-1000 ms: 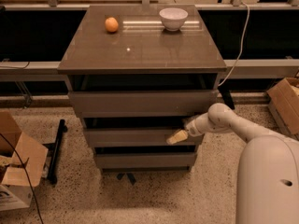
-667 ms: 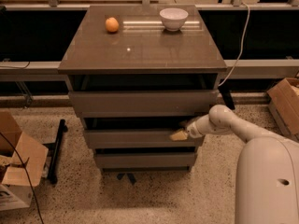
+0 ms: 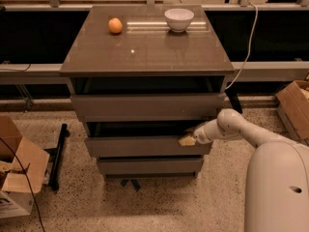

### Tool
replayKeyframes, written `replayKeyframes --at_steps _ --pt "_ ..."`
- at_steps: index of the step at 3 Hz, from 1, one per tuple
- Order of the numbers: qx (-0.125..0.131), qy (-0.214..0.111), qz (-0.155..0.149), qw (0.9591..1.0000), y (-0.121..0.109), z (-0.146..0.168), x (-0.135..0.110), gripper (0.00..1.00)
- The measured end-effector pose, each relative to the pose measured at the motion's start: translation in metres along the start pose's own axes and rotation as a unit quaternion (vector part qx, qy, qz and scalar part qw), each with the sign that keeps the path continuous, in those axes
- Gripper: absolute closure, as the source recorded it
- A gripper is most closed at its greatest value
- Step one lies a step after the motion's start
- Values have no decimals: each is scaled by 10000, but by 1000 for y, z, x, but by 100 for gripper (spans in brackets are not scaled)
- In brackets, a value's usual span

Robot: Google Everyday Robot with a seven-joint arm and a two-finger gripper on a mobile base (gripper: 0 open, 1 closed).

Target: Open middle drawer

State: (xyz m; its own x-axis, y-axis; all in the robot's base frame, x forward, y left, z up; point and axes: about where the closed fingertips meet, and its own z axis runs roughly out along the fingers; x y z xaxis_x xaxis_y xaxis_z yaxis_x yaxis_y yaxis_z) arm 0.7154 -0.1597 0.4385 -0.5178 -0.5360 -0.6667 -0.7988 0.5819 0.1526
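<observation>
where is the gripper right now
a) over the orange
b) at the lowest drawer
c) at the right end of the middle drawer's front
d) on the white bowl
c: the gripper is at the top edge of the middle drawer, at the right end of its front, well below the bowl and the orange on the cabinet top.

Gripper (image 3: 187, 140) at middle drawer (image 3: 145, 147) right top edge; interior dark; robot body (image 3: 277, 187) cropped.

No readable text, label or number anywhere; gripper (image 3: 187, 140) at right end of middle drawer (image 3: 145, 146) front.
</observation>
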Motion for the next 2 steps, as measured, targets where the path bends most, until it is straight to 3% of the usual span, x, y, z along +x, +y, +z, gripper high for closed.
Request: replayKeyframes --at_steps 1,2 --pt "0 0 0 10000 0 -2 -2 100" --pt "2 11 16 10000 2 -3 -1 75"
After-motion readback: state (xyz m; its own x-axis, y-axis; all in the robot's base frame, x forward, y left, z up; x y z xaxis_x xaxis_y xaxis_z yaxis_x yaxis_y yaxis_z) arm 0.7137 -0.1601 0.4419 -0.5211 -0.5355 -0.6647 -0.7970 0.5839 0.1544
